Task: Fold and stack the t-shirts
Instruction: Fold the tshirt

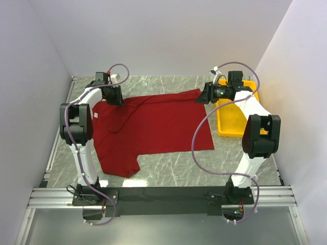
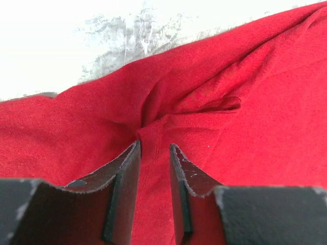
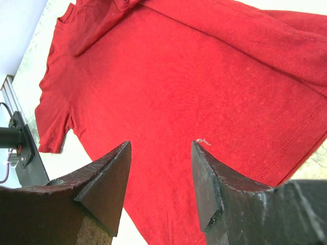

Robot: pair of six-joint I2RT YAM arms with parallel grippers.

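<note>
The dark red t-shirt lies spread on the marble table, with one sleeve toward the near left and folds along its far edge. My left gripper is down on the shirt's far left part. In the left wrist view its jaws stand close together with a ridge of the shirt's cloth lying loose between them, and wrinkles run out from the tips. My right gripper hovers at the shirt's far right corner. In the right wrist view it is open and empty above the flat cloth.
A yellow plastic tray stands at the right, just beyond the shirt's right edge and under the right arm. Grey walls close in the left, far and right sides. A black rail runs along the near edge.
</note>
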